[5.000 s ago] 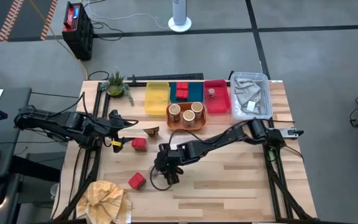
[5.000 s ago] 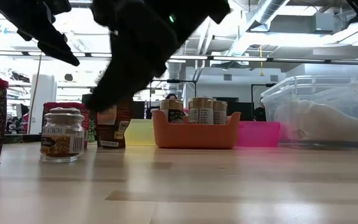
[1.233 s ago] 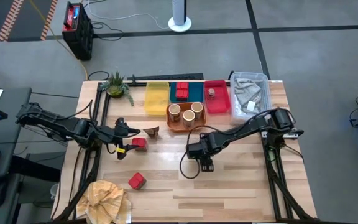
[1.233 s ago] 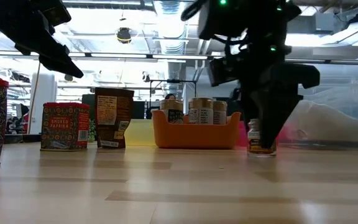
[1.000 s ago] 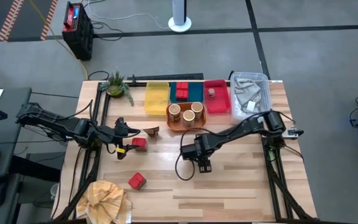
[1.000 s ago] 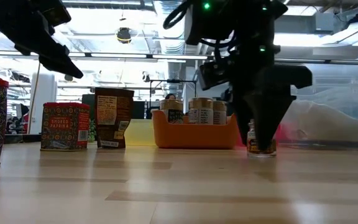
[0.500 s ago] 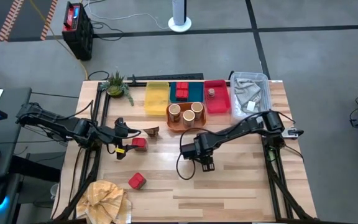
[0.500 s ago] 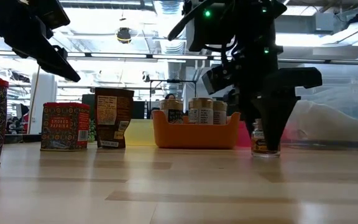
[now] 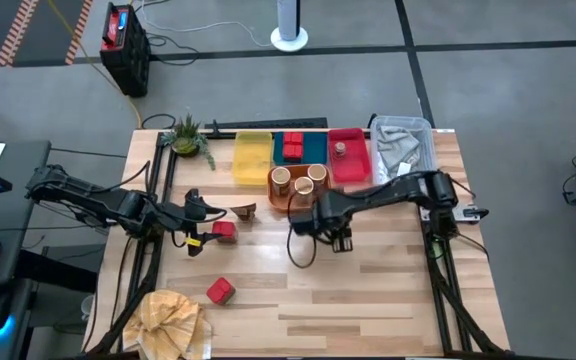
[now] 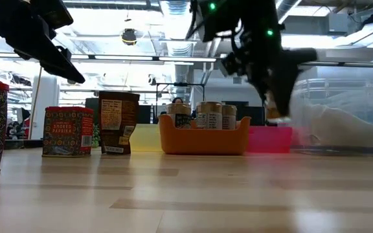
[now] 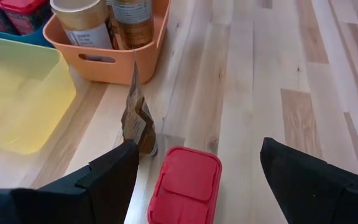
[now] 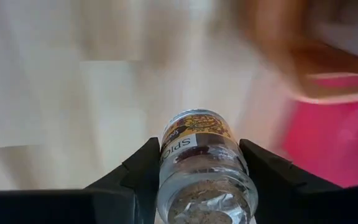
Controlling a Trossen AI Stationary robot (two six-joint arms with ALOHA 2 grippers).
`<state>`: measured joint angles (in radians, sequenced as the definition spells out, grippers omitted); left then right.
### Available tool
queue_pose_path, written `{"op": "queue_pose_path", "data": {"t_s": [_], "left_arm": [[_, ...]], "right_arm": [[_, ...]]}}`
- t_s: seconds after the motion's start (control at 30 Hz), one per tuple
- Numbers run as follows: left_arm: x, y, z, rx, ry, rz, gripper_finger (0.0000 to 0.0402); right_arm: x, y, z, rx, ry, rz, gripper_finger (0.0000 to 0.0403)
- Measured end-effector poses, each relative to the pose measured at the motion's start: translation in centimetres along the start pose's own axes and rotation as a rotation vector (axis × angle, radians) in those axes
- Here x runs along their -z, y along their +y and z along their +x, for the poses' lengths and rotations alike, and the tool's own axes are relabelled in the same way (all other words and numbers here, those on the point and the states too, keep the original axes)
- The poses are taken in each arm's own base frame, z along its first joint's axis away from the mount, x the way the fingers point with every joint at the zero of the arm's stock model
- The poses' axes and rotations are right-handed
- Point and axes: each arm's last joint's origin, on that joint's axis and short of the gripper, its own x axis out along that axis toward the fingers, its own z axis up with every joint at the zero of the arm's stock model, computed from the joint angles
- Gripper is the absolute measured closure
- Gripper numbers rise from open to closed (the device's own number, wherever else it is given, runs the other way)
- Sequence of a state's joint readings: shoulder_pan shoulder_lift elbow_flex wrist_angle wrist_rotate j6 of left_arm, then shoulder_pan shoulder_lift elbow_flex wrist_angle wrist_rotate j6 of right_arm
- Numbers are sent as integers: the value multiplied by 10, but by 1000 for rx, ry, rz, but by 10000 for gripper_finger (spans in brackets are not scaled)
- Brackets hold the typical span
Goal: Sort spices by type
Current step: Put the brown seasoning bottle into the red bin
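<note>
While left claw (image 11: 191,180) gapes over red tin (image 11: 184,193), right claw (image 12: 197,163) pinches shaker (image 12: 202,162) w/ both fingers

The right hand (image 9: 340,238) holds a shaker (image 12: 205,165) above the table (image 9: 388,290), near the trays (image 9: 298,200).

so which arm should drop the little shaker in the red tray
Right. Its pincer is shut on the small shaker, lifted beside the red tray. The left pincer is open over a red tin, far from that tray.

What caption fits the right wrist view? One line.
Right pincer shut on a spice jar, above the wood table near the pink tray.
</note>
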<state>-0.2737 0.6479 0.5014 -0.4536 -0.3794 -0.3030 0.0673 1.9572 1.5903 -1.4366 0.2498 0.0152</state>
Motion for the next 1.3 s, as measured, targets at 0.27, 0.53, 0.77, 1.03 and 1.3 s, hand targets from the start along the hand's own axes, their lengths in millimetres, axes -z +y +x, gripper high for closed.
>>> {"op": "queue_pose_path", "data": {"t_s": [0.27,0.53,0.77,1.03,1.3], "left_arm": [[0,0,0,-1,-3,5,79],[0,0,0,-2,-3,6,79],[0,0,0,-4,3,9,79],[0,0,0,-3,3,13,79],[0,0,0,-2,-1,23,79]], "right_arm": [[24,-75,-9,71,-70,103,194],[33,-146,15,74,-121,182,194],[52,-193,40,37,-96,248,194],[61,-196,75,-51,-95,243,188],[57,-192,86,-45,-121,292,138]]}}
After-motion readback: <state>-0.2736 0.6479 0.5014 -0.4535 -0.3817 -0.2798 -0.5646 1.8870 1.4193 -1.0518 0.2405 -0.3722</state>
